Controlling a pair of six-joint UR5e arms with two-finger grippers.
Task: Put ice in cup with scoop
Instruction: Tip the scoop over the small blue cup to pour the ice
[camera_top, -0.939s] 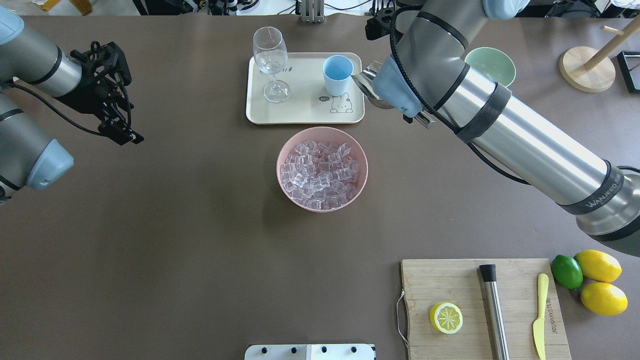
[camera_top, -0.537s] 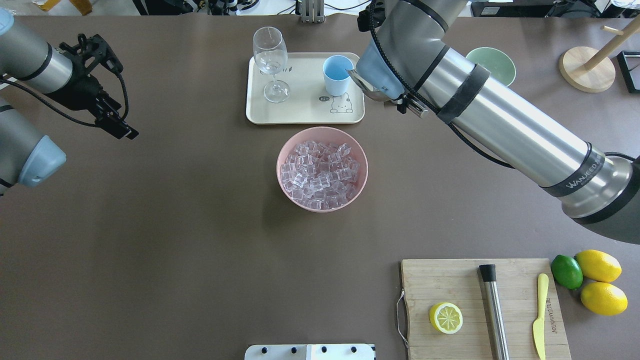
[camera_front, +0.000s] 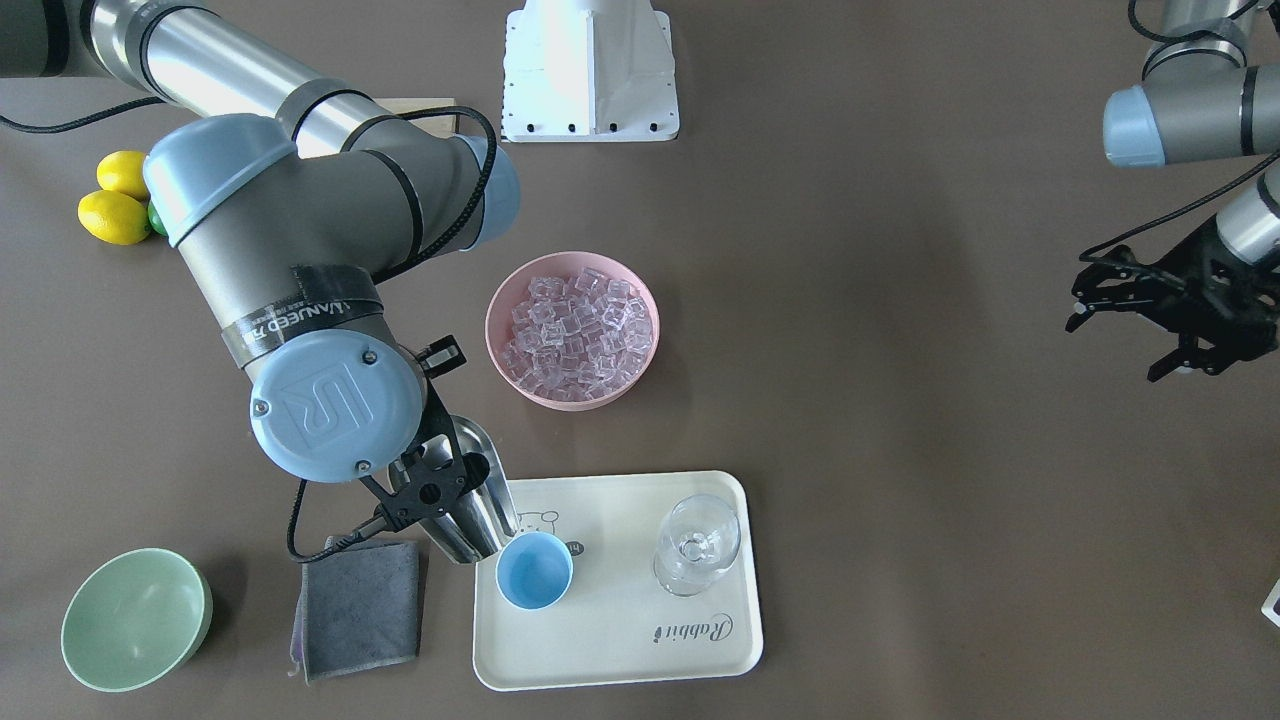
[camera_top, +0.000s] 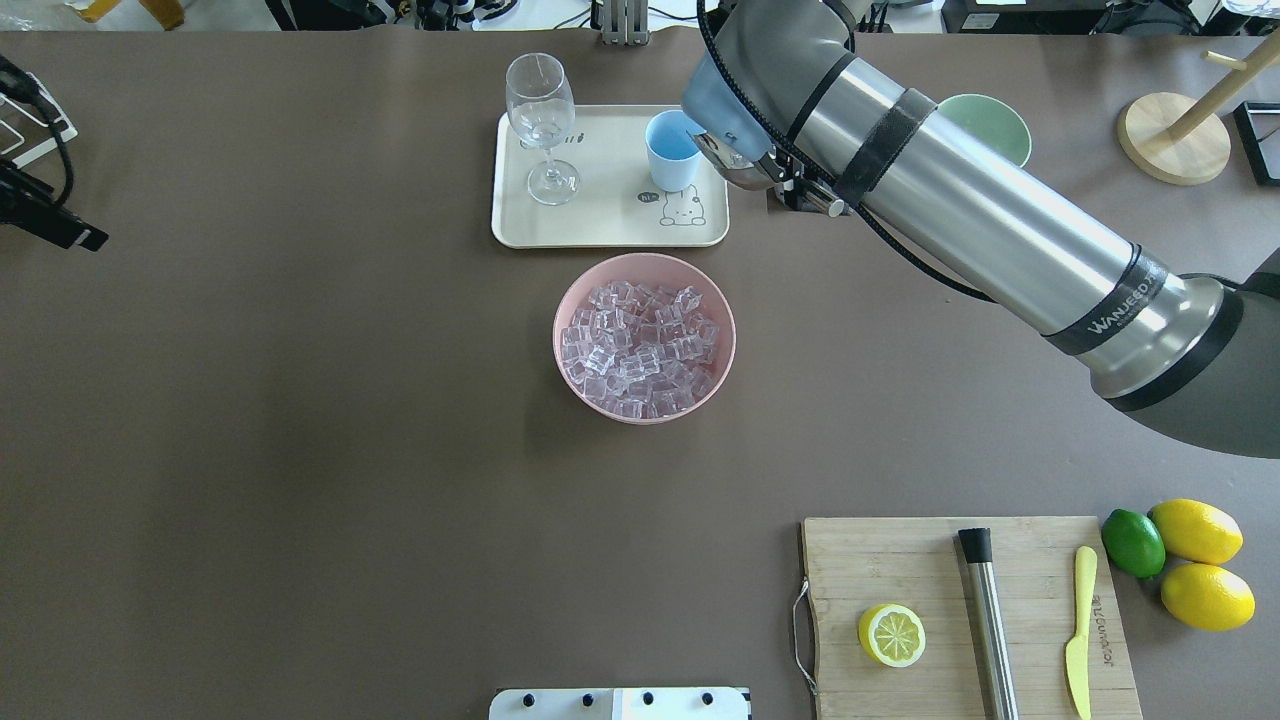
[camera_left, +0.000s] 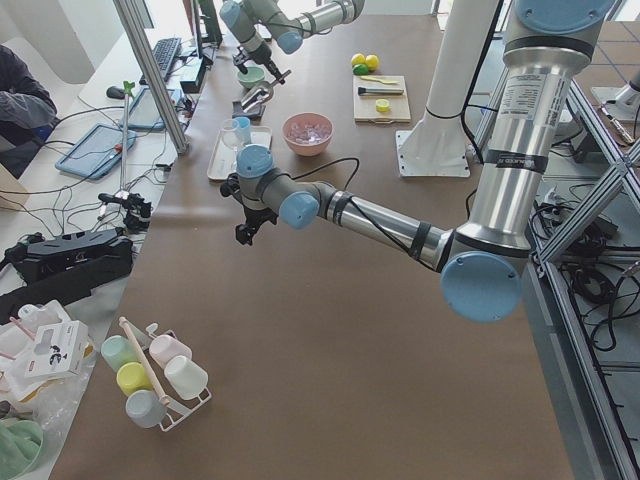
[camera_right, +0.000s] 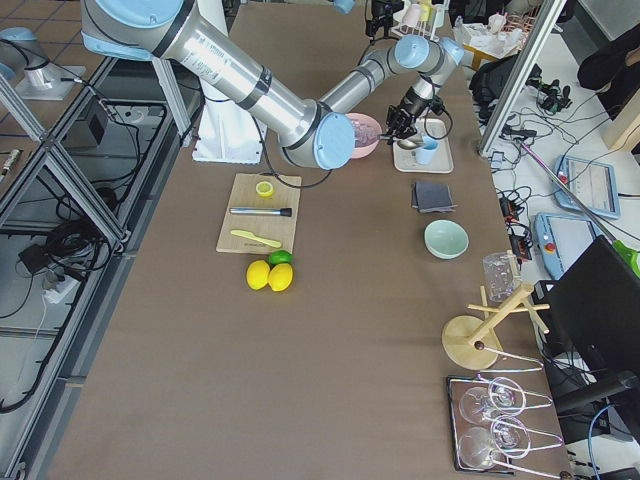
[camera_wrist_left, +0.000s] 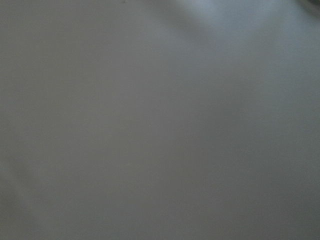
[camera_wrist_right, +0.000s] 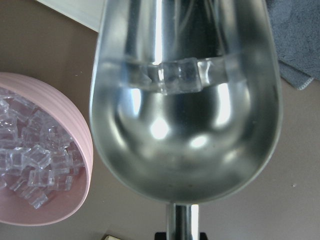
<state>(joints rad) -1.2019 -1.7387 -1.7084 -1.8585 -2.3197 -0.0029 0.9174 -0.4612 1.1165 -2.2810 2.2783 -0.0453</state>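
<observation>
The scoop (camera_front: 478, 505) is clenched at its handle by the right tool (camera_front: 432, 492). Its long axis is pointed mouth-first at the cup (camera_front: 535, 572), just beside it. Ice (camera_wrist_right: 179, 76) is held near the mouth. The left tool (camera_front: 1150, 315) is released, well apart.

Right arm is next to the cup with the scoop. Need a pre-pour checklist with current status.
1. right gripper shut on the scoop: ok.
2. Load: some ice lies in the trough: ok.
3. cup upright on the tray, looks empty: ok.
4. Scoop lip over the cup's opening: in the front view it sits at the rim's edge: cannot tell.
5. wine glass stands apart from the cup: ok.
6. left gripper far from the tray: ok.
</observation>
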